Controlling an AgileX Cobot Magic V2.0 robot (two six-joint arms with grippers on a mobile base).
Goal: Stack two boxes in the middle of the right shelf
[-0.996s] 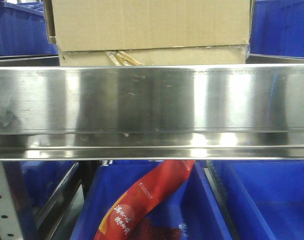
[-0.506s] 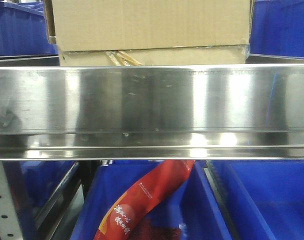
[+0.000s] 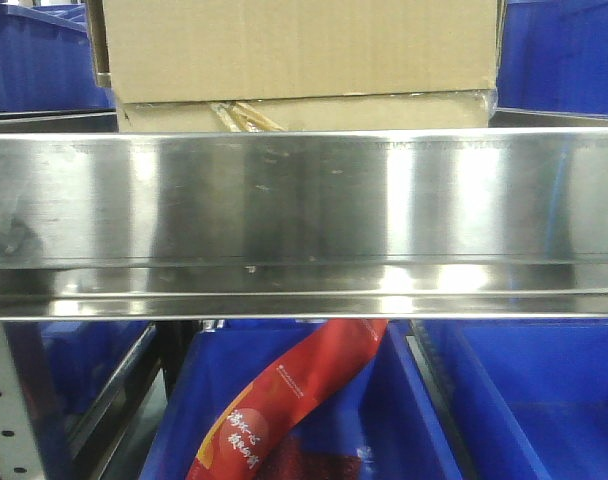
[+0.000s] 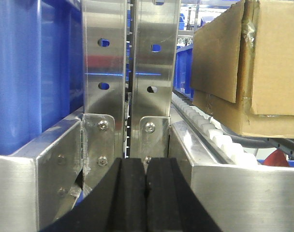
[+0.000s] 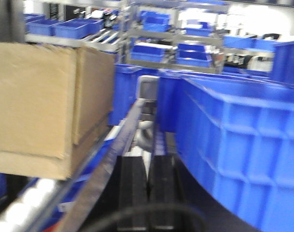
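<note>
The large brown box (image 3: 299, 45) sits on top of the flatter box (image 3: 384, 112), whose torn yellowish tape strands (image 3: 246, 117) hang at its front. Both stand on the right shelf, behind its shiny front rail (image 3: 304, 200). In the left wrist view the stack is at the right, large box (image 4: 277, 58) above the flat one (image 4: 234, 116). My left gripper (image 4: 146, 166) is shut and empty, facing the uprights to the stack's left. In the right wrist view the large box (image 5: 36, 96) is at the left. My right gripper (image 5: 148, 169) is shut and empty beside it.
Perforated steel uprights (image 4: 137, 72) stand just ahead of the left gripper. White rollers (image 4: 212, 133) run under the boxes. Blue bins flank the stack (image 3: 564, 55) (image 5: 234, 145). A lower blue bin (image 3: 404, 420) holds a red printed packet (image 3: 284, 400).
Nothing has visibly moved in the front view; only the reflections on the rail shift slightly.
</note>
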